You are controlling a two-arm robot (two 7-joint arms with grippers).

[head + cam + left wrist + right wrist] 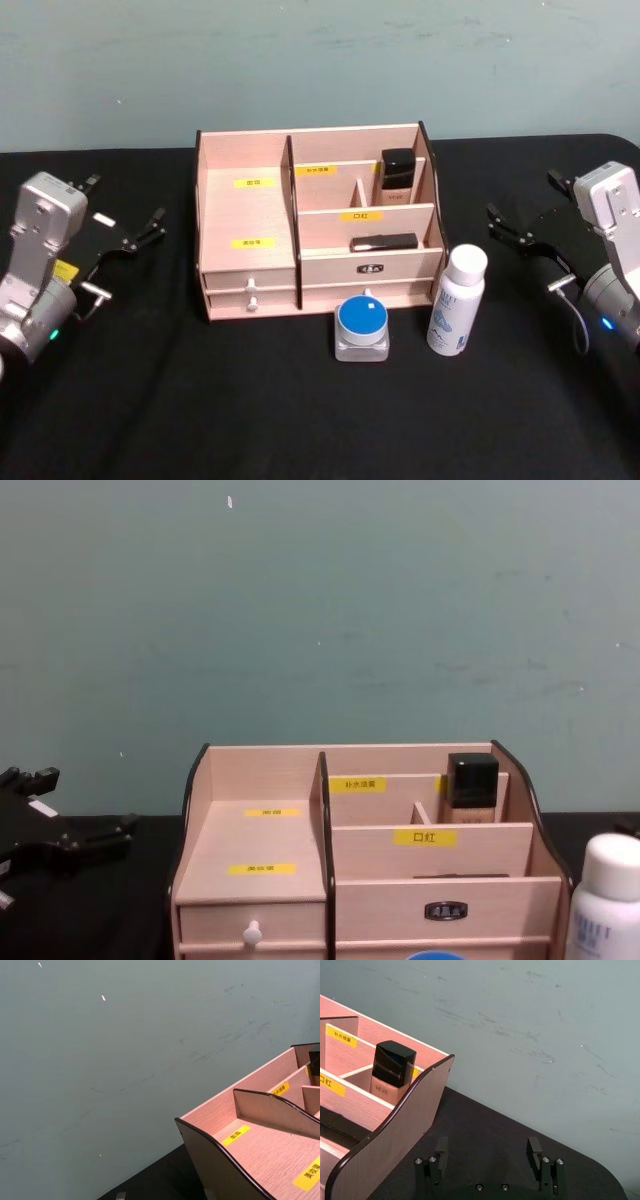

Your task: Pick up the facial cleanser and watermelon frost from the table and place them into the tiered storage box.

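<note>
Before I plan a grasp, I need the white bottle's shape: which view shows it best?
The head view: the white bottle stands whole, right of the blue-lidded jar. The chest view catches just its cap and shoulder; the wrist views face the tiered storage box.

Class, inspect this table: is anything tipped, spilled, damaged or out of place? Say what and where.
Nothing stands out. The white bottle and the blue-lidded jar stand upright on the table in front of the tiered storage box, whose drawers are shut. The left gripper and right gripper sit off to either side, touching nothing.
</note>
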